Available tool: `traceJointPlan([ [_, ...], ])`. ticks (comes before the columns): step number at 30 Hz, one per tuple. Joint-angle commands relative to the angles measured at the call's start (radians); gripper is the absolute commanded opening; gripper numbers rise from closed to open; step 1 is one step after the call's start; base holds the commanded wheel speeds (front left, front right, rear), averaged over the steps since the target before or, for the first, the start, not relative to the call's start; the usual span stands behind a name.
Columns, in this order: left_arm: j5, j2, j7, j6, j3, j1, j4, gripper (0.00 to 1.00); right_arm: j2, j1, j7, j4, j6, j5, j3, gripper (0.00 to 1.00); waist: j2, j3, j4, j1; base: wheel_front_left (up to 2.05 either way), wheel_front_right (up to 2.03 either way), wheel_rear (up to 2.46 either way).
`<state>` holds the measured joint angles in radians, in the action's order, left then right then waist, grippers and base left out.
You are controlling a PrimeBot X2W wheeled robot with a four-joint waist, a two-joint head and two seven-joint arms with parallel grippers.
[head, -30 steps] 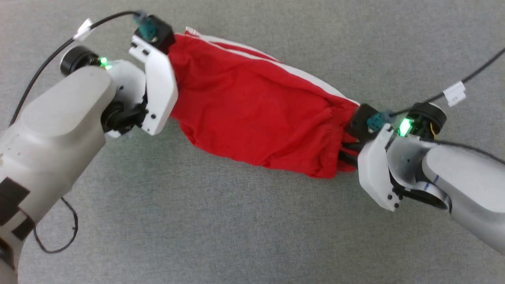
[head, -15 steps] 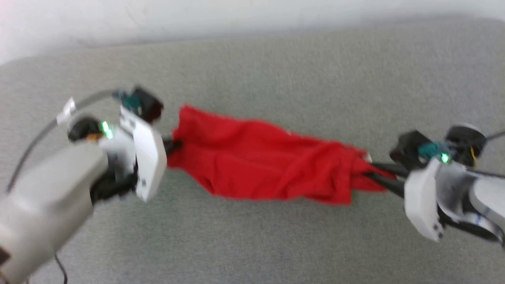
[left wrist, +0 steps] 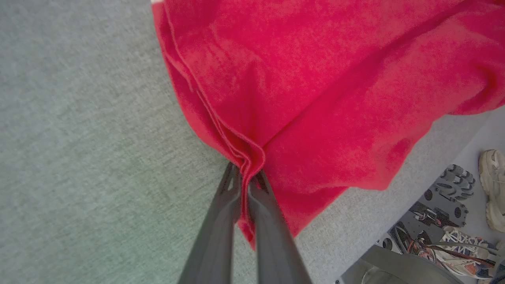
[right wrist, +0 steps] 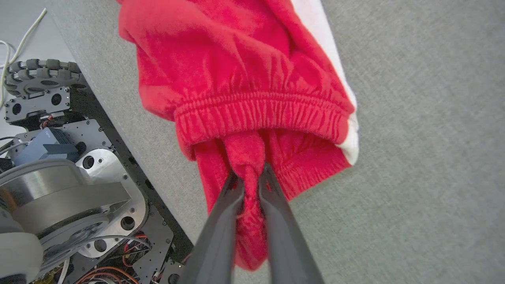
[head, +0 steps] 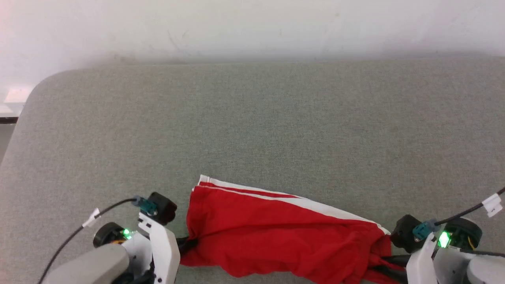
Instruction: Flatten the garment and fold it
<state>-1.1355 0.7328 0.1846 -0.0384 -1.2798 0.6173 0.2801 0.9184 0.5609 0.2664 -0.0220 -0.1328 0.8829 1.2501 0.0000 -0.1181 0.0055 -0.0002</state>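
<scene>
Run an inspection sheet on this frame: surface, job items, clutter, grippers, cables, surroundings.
Surface: grey fabric-covered table, rounded far-left corner.
Job's things: red garment near the table's front edge, stretched between the two grippers; white stripes along its far side; creased, not flat, not yet folded.
Clutter: nothing seen.
Grippers: left gripper shut on a bunched edge of the garment; right gripper shut on fabric gathered at the elastic waistband.
Cables: left wrist cable and right wrist cable, both black with white tags, both apart from the garment.
Surroundings: pale wall behind the table; robot base beside the table edge; shoes on the floor.
</scene>
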Motion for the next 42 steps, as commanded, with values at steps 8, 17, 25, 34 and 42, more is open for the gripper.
traceJointPlan([
  [8,0.054,-0.037,-0.174,0.08,0.035,-0.057,0.03,1.0,-0.026,-0.055,-0.07,0.001,0.002,0.009,-0.11,1.0,0.0,0.051,-0.014,0.0002,0.0,0.0,0.0],
  [17,0.193,-0.04,-0.442,0.317,0.185,-0.102,-0.048,1.0,0.086,-0.117,0.016,0.095,0.002,0.101,-0.422,1.0,0.0,0.074,-0.016,0.0002,0.0,0.0,0.0],
  [25,0.514,-0.143,-0.446,0.503,0.564,-0.305,-0.239,1.0,-0.005,-0.296,0.187,0.005,0.002,0.138,-0.649,1.0,0.0,0.054,0.014,0.0002,0.0,0.0,0.0],
  [34,0.766,-0.32,-0.446,0.505,0.899,-0.537,-0.345,1.0,-0.267,-0.407,0.302,-0.066,0.002,0.077,-0.803,1.0,0.0,0.013,0.052,0.0002,0.0,0.0,0.0],
  [42,0.883,-0.444,-0.446,0.403,1.031,-0.581,-0.304,1.0,-0.411,-0.42,0.364,-0.161,0.002,-0.042,-0.822,1.0,0.0,-0.025,0.081,0.0002,0.0,0.0,0.0],
])
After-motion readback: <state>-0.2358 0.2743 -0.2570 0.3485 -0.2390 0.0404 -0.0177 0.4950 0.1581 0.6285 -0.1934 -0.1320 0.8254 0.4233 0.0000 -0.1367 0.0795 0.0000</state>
